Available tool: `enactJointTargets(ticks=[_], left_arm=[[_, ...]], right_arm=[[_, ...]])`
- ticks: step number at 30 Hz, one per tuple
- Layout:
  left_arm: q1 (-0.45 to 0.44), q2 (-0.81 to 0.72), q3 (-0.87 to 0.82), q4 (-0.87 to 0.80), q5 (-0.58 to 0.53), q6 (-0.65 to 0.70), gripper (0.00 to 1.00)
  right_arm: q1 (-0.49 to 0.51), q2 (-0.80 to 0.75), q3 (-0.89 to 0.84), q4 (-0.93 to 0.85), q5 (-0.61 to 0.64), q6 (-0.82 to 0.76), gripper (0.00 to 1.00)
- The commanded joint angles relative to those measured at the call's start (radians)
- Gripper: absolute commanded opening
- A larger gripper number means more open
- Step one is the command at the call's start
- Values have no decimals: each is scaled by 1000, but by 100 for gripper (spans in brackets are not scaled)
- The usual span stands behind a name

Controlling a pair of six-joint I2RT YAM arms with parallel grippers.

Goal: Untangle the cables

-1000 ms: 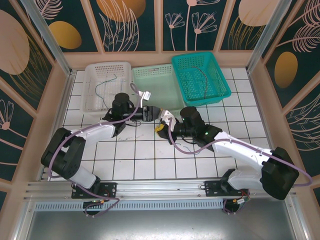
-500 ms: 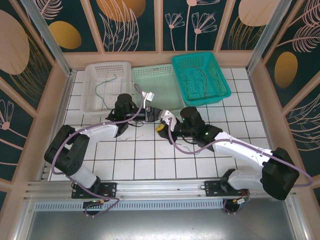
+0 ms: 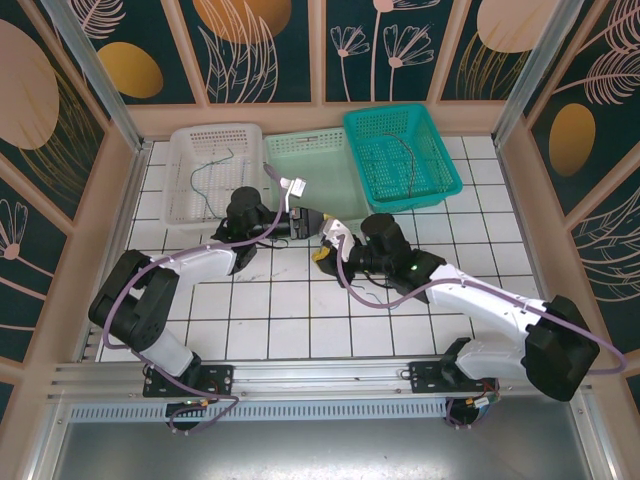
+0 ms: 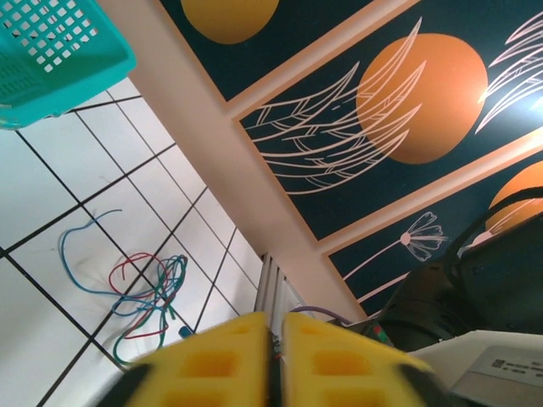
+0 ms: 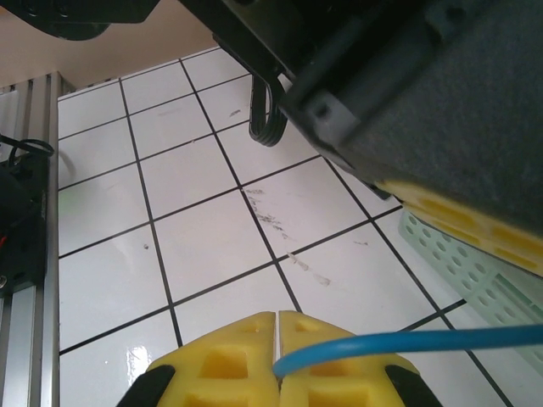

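Nearest, the right gripper has its yellow fingers pressed shut on a thin blue cable running rightward above the white tiles. The left gripper is slightly open. Beyond it a curly blue, red and green tangle lies on the tiles. The arm label is illegible. Farthest, single wires lie in the white basket and the teal basket.

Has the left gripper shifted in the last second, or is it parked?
Yes. The left gripper has edged right.
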State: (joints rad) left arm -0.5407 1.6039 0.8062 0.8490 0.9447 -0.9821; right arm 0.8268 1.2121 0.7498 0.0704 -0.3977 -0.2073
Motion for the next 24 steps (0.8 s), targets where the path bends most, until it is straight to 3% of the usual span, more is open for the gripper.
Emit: enactJointTargets(ticks=[1,5,8,24], left_arm=[[-5,14,23,-18,-4,9,32],[-4,9,13,-82,9,30,52],[-5,-8,6,-114,6,50,59],[-13,17,-1,-1,56,-34,54]], right_arm=[[6,-34,-14,2,14,-10,0],[3,-44,-12,-32,56,-29,0],[-1,-49,-12,-59,82,-45,0],[3,39,47,-66,45,-83,0]])
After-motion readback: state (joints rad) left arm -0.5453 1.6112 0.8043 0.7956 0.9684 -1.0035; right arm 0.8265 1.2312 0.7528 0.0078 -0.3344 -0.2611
